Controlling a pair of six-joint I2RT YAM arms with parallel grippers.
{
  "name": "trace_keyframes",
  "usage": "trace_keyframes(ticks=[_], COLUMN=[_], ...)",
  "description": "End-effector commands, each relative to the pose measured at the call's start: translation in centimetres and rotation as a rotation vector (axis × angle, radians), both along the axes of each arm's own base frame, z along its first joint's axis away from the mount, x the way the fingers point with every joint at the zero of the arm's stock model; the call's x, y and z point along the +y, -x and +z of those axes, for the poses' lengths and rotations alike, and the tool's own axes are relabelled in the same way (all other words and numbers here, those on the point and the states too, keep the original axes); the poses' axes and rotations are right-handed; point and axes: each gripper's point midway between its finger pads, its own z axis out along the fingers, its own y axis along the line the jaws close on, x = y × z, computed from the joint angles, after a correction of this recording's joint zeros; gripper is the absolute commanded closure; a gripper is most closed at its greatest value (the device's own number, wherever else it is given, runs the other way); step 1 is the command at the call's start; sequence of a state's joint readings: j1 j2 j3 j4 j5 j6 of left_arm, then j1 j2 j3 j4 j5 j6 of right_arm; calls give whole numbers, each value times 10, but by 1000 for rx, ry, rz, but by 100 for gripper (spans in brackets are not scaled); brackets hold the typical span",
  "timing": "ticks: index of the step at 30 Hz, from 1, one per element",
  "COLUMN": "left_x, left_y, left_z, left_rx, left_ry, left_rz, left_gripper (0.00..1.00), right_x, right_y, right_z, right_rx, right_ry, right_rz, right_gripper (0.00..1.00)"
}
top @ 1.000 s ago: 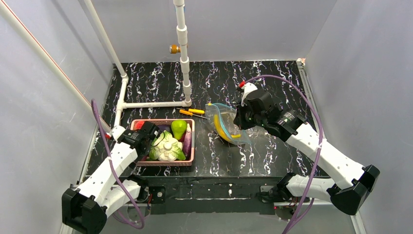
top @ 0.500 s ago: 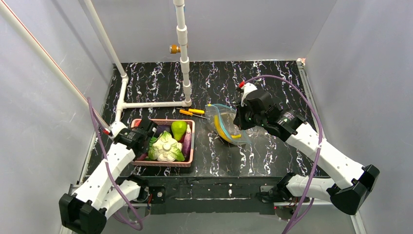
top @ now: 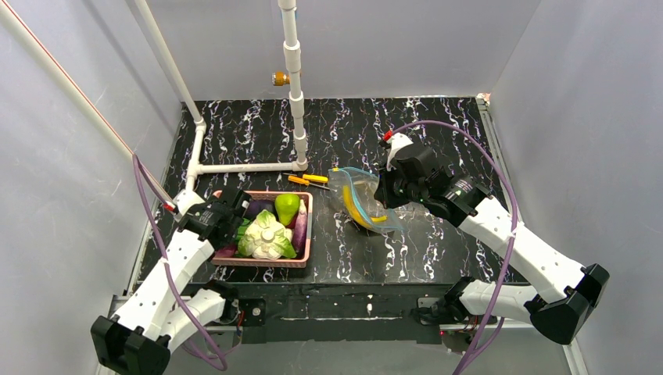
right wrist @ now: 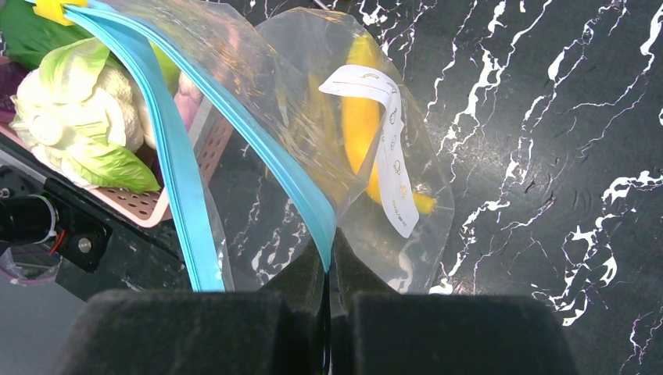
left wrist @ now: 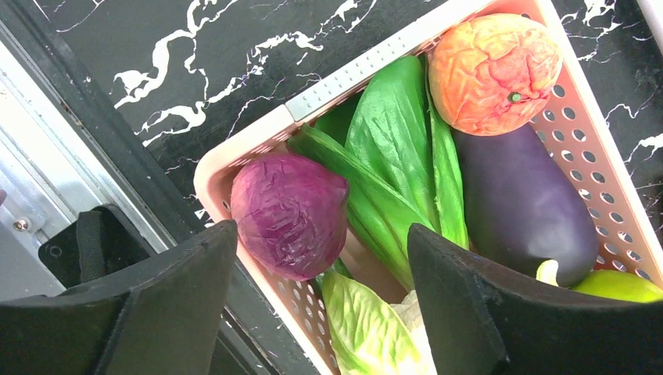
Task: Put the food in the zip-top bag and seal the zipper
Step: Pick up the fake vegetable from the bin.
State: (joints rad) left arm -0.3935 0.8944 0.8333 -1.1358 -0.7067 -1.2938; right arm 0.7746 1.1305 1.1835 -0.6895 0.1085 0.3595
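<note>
The clear zip-top bag [top: 361, 199] hangs tilted over the table, its mouth open toward the basket. My right gripper [right wrist: 328, 266] is shut on one lip of the teal-blue zipper [right wrist: 289, 172]. A long yellow food piece [right wrist: 361, 117] lies inside the bag. My left gripper [left wrist: 320, 234] stands open over the near-left corner of the pink basket [left wrist: 258, 133], holding nothing. Just below its fingers lies a red-purple piece [left wrist: 289, 215]. Also in the basket are a white-and-green leafy head [top: 267, 234], a green pear [top: 287, 207], a dark purple eggplant [left wrist: 520, 203] and an orange piece [left wrist: 494, 72].
Two yellow-handled screwdrivers [top: 309, 180] lie on the black marbled table between the basket and the bag. A white pipe frame [top: 295, 94] rises at the back, with a horizontal run [top: 242, 166] behind the basket. Grey walls close in both sides.
My left arm has risen a little over the basket's left edge, and its jaws narrowed, then widened again. The right gripper and the bag have not moved.
</note>
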Motion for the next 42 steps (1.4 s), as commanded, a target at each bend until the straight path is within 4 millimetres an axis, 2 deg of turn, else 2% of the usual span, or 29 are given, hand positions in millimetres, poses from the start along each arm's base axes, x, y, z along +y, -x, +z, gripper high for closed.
trace_keyframes(ticks=[1,5,11,15,19,28,33,42], left_x=[8,6,8,9,12,12,7,1], left_y=[7,8,13,14,15,9,5,6], left_z=[-4,-16,-34,-41,-42,-22,-9,13], left_rx=[22,42,63,66,69,39,23,-34], left_ry=[-29,-23,-25,-33,-50,-49,-31,29], left_rz=[47,62,104,109,113,84,50,2], left_gripper=[20,20,27,35,47,79,88,94], right_x=[3,3,2,2,2,2,2,3], right_y=[-2,-1,-1,0,0,0,0,2], right_z=[16,15,14,14,13,18,18,17], right_rx=[-43,-40,-38,-38,-33,-46,-46,-37], right_ry=[-32,-31,-30,-32,-31,-41,-42,-48], right_rz=[10,12,13,13,14,12,12,20], right_gripper=[99,99,99,99,99,99,99,99])
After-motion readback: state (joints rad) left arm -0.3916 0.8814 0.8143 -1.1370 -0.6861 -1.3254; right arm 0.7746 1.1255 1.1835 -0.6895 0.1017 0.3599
